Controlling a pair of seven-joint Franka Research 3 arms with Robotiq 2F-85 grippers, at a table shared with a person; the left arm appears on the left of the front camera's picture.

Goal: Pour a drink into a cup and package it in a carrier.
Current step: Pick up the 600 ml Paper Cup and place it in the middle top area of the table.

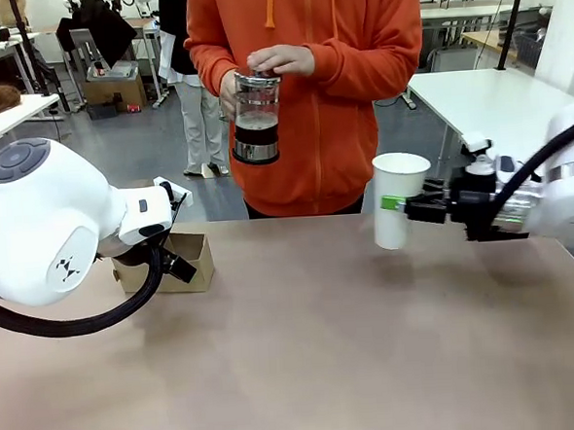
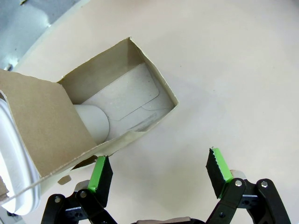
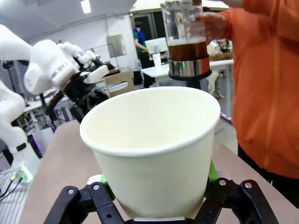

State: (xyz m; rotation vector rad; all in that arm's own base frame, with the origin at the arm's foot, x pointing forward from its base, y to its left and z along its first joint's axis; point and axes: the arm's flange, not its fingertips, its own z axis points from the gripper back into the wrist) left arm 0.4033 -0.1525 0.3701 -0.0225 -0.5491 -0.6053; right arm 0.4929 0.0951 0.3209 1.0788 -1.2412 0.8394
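Front view: R gripper (image 1: 404, 206) pinches empty cup (image 1: 397, 175) off table; person holds jug (image 1: 255, 100) of drink (image 1: 256, 135). Pour's prob next, needs cup upright under spout. L gripper (image 2: 159, 173) spread beside carrier (image 2: 44, 116).

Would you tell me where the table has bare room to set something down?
The broad middle of the table is bare, from the carrier at far left across to the cup held above the far right, and down to the near edge. The carrier's corner is crowded: the left arm hangs over it with open jaws.
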